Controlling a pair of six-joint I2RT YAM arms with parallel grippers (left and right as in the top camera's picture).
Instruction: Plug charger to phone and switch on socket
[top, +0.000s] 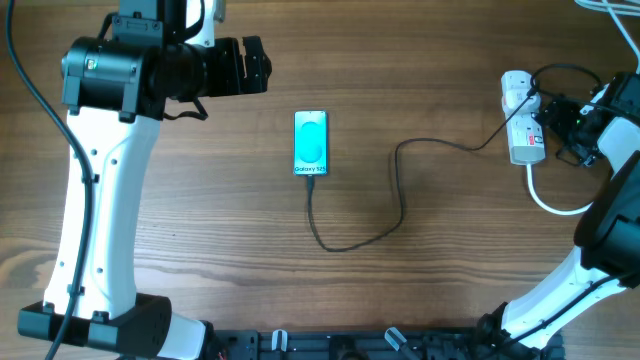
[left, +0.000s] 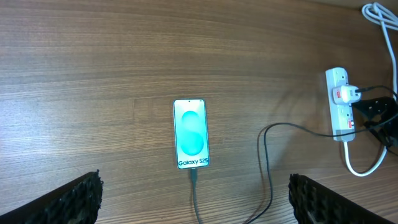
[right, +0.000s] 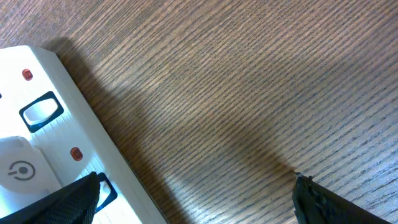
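Now the right gripper (right: 196, 182) is hanging low beside the socket (right: 56, 155) with its fingers spread wide. One finger (right: 71, 202) is overlapping the strip's near edge, though whether it is touching is hard to tell. Just ahead of that finger, a rocker switch (right: 40, 111) is sitting between two red marks. The left gripper (left: 194, 177) is hovering wide open too, gripping nothing. The phone (left: 191, 134) is lying screen-up ahead of it, framed between its fingers and clear of both. The charger (top: 401, 190) is running from the phone's lettered end and looping across the table (top: 200, 220) toward the right gripper.
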